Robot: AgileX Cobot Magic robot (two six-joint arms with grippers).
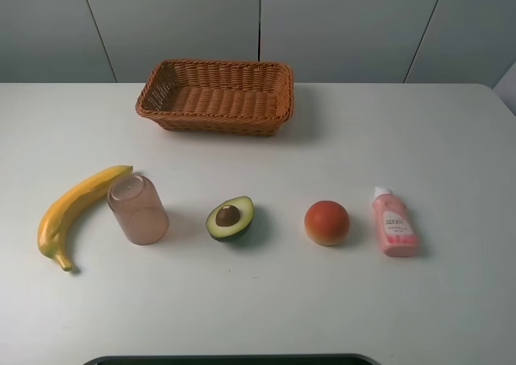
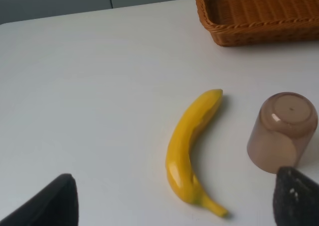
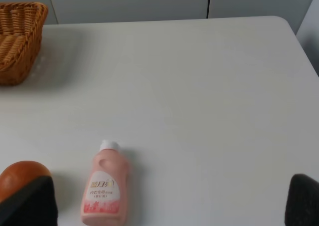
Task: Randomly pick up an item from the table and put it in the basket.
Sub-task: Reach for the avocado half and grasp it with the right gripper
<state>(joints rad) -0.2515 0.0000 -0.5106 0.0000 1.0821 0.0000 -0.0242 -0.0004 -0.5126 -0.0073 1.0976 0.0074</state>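
The halved avocado (image 1: 230,217) lies cut side up on the white table (image 1: 258,300), front middle, brown pit showing. The wicker basket (image 1: 216,95) stands at the back middle, with nothing visible inside; its corner shows in the left wrist view (image 2: 259,16) and the right wrist view (image 3: 17,39). Neither gripper shows in the exterior view. My left gripper (image 2: 172,203) is open, dark fingertips (image 2: 50,203) wide apart, over the banana (image 2: 189,146). My right gripper (image 3: 167,206) is open, above the pink bottle (image 3: 104,188). The avocado is out of both wrist views.
A yellow banana (image 1: 74,212) and an upturned translucent pink cup (image 1: 138,210) lie front left. A round orange-red fruit (image 1: 326,221) and a pink bottle (image 1: 393,222) lie front right. The cup (image 2: 281,133) shows beside the banana.
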